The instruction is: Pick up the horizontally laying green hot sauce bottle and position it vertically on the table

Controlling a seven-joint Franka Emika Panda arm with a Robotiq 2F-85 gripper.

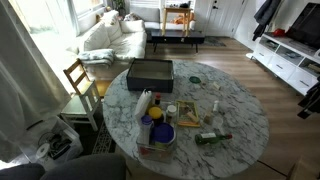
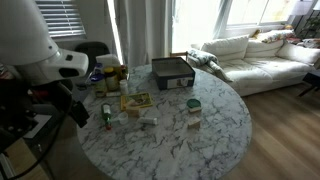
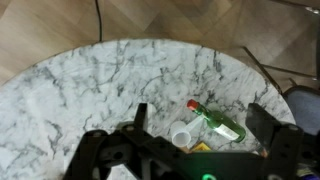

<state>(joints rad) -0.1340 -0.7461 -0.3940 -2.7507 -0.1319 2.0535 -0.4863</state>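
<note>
My round white-and-grey marble bench [image 1: 238, 106] fills both exterior views. My wrist view shows the black gripper [image 3: 200, 119], fingers spread wide, over the slim dark-green hot sauce bottle [image 3: 220, 124] lying on its side on the bench.

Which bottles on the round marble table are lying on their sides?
The slim dark-green hot sauce bottle with the red cap, flat on the marble-patterned table near its edge. The white bottle lies on its side too.
</note>
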